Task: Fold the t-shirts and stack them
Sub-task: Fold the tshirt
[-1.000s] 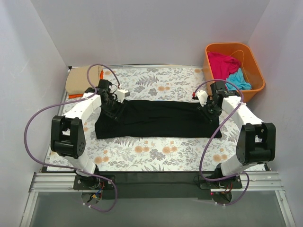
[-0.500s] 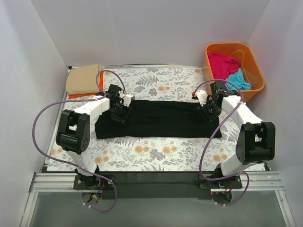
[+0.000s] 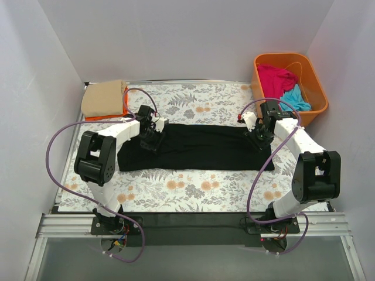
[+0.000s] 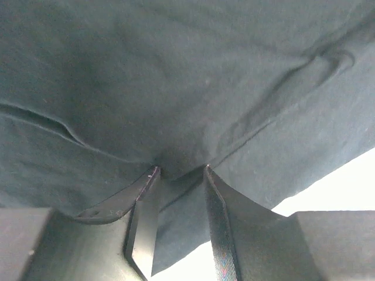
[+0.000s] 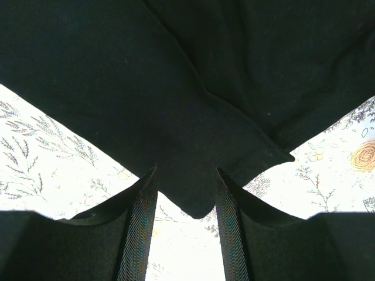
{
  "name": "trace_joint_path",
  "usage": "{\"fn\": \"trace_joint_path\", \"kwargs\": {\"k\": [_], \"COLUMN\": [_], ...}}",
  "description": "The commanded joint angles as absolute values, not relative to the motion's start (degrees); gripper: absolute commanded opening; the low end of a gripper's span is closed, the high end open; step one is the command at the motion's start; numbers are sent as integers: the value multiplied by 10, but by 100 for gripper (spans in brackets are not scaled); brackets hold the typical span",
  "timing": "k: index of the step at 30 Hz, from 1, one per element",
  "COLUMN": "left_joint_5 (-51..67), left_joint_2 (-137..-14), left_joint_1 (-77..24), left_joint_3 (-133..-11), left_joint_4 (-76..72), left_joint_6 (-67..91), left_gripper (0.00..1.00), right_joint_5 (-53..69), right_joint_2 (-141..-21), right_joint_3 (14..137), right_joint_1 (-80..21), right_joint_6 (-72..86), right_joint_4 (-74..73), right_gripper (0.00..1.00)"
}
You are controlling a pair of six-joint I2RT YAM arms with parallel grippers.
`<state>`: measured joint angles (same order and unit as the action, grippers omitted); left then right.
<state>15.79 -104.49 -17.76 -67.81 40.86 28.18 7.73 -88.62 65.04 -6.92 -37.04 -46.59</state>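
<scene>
floral sheet [image 3: 193, 190] beneath low-bent arms, left gripper [image 4: 180, 171] closing on black t-shirt [image 3: 202, 146], right gripper part open above it

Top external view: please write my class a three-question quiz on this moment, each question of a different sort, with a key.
1. True or false: the black t-shirt lies inside the orange tub.
2. Pick one. What is in the tub? A: a pink shirt and a turquoise shirt. B: a folded towel. C: nothing.
3. Fill the gap: the sheet under the black t-shirt has a ______ pattern.

Key: 1 false, it lies spread out on the sheet; 2 A; 3 floral.
</scene>
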Motion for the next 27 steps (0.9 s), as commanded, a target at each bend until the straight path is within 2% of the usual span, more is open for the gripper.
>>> {"fn": "trace_joint_path", "kwargs": {"k": [1, 8, 11, 12, 13, 16, 21, 27], "left_joint_5": [155, 159, 157, 155, 154, 166, 189, 200], "left_joint_2": [-1045, -1049, -1056, -1056, -1057, -1053, -1053, -1142], "left_joint_1": [-179, -179, -179, -179, -179, -179, -188, -200], "left_joint_3": [-707, -718, -718, -717, -719, -729, -810, -941], "left_joint_4": [391, 395, 395, 392, 392, 394, 410, 417], "left_joint_6": [292, 291, 291, 290, 291, 289, 289, 293], "left_gripper": [34, 32, 19, 4, 0, 0, 0, 0], "right_joint_5": [89, 91, 91, 91, 90, 91, 90, 91], "right_joint_2": [-889, -889, -893, -893, -894, -893, -892, -895], "right_joint_3": [655, 650, 651, 650, 650, 651, 647, 647], "right_joint_1": [-69, -70, -69, -70, -70, -70, -70, -70], "right_joint_6": [-374, -377, -379, -380, -380, -381, -384, -384], "right_joint_4": [-472, -471, -471, -471, -470, -470, -468, -468], "right_gripper": [42, 42, 42, 41, 41, 41, 40, 40]}}
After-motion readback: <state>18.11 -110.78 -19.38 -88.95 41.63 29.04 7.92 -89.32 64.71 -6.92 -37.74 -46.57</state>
